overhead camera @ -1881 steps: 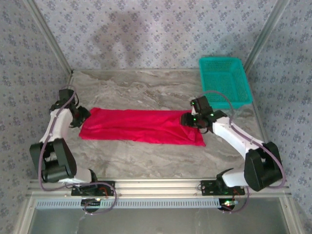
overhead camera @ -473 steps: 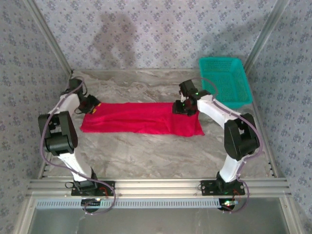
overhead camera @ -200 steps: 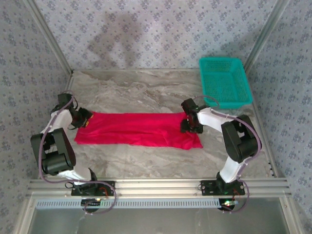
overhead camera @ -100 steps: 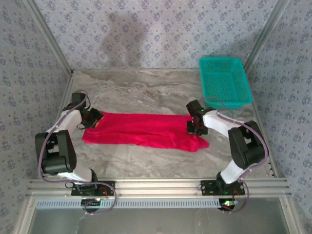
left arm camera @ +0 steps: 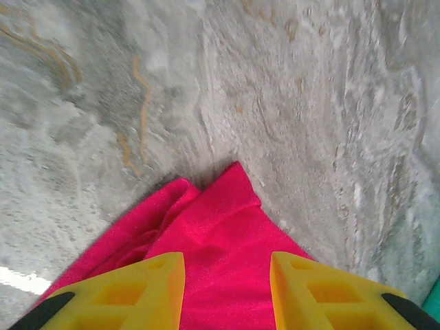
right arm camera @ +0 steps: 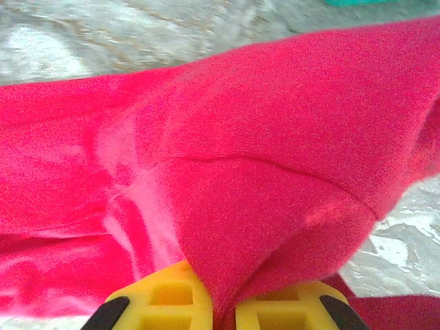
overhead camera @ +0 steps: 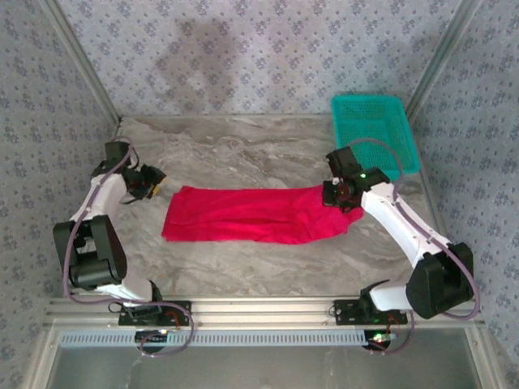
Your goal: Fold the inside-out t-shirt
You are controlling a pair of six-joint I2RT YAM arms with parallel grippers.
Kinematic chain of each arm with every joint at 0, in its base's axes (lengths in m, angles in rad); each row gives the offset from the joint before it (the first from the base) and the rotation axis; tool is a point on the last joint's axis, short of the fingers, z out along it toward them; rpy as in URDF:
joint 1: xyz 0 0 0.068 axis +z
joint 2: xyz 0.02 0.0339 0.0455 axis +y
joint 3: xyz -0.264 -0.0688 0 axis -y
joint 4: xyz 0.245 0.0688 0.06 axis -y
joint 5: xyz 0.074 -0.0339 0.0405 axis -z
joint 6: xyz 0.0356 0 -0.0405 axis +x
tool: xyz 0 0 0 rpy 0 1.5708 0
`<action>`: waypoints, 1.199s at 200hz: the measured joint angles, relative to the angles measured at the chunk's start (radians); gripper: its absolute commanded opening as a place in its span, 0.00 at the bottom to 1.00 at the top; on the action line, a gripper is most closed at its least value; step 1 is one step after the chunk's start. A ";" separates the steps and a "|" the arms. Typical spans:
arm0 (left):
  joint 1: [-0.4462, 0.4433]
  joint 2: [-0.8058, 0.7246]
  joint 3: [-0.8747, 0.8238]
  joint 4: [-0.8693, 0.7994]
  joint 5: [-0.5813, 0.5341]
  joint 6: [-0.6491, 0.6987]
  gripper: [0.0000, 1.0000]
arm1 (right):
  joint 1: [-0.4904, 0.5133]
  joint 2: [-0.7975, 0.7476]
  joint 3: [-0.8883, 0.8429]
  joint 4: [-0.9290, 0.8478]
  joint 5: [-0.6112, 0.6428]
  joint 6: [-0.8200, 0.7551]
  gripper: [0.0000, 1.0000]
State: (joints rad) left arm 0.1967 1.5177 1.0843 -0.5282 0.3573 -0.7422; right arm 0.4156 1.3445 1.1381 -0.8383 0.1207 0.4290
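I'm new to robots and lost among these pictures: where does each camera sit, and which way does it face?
Top: above and behind, looking down on table, shirt, basket; left arm and right arm show.
Left wrist: on left arm, facing shirt's corner; open left gripper shows.
Right wrist: on right arm, close on the shirt; right gripper pinches it.
Shared: all three see the shirt.
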 measured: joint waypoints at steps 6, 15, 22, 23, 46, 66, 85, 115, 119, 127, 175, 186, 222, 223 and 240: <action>0.018 -0.007 0.000 0.000 0.010 0.000 0.37 | 0.032 0.008 0.029 -0.015 0.004 0.008 0.03; 0.043 -0.018 0.000 -0.001 0.024 0.000 0.37 | 0.082 0.024 0.079 -0.029 0.015 0.021 0.04; 0.061 -0.025 0.000 -0.001 0.035 0.000 0.37 | 0.122 0.039 0.117 -0.034 0.019 0.031 0.04; 0.062 -0.025 0.000 -0.001 0.036 0.000 0.37 | 0.125 0.041 0.120 -0.034 0.019 0.032 0.04; 0.102 -0.038 0.000 -0.001 0.076 0.000 0.37 | 0.255 0.110 0.240 -0.034 0.029 0.069 0.04; 0.128 -0.038 0.000 -0.001 0.103 -0.001 0.37 | 0.352 0.207 0.355 -0.034 0.038 0.084 0.04; 0.148 -0.038 0.000 -0.001 0.124 -0.001 0.37 | 0.428 0.324 0.476 -0.034 0.042 0.084 0.04; 0.173 -0.039 -0.001 0.000 0.154 -0.001 0.37 | 0.512 0.509 0.664 -0.042 0.041 0.075 0.04; 0.176 -0.039 -0.001 0.000 0.156 -0.001 0.37 | 0.519 0.531 0.686 -0.043 0.040 0.072 0.04; 0.179 -0.039 -0.002 0.000 0.159 -0.001 0.38 | 0.534 0.579 0.734 -0.049 0.035 0.067 0.04; 0.188 -0.047 -0.014 0.000 0.182 -0.001 0.37 | 0.586 0.807 0.987 -0.106 -0.016 0.021 0.06; 0.190 -0.049 -0.016 0.000 0.183 -0.001 0.37 | 0.594 0.855 1.049 -0.120 -0.036 0.010 0.10; 0.203 -0.051 -0.027 0.000 0.193 -0.001 0.37 | 0.609 1.000 1.251 -0.188 -0.107 -0.002 0.49; 0.203 -0.051 -0.027 0.000 0.193 -0.001 0.37 | 0.610 1.007 1.263 -0.193 -0.108 -0.008 0.50; 0.208 -0.051 -0.029 0.001 0.194 -0.001 0.38 | 0.615 1.068 1.385 -0.231 -0.141 -0.005 0.56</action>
State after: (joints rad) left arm 0.4042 1.4666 1.0554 -0.5274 0.5510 -0.7433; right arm 1.0306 2.4123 2.5229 -1.0691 -0.0204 0.4240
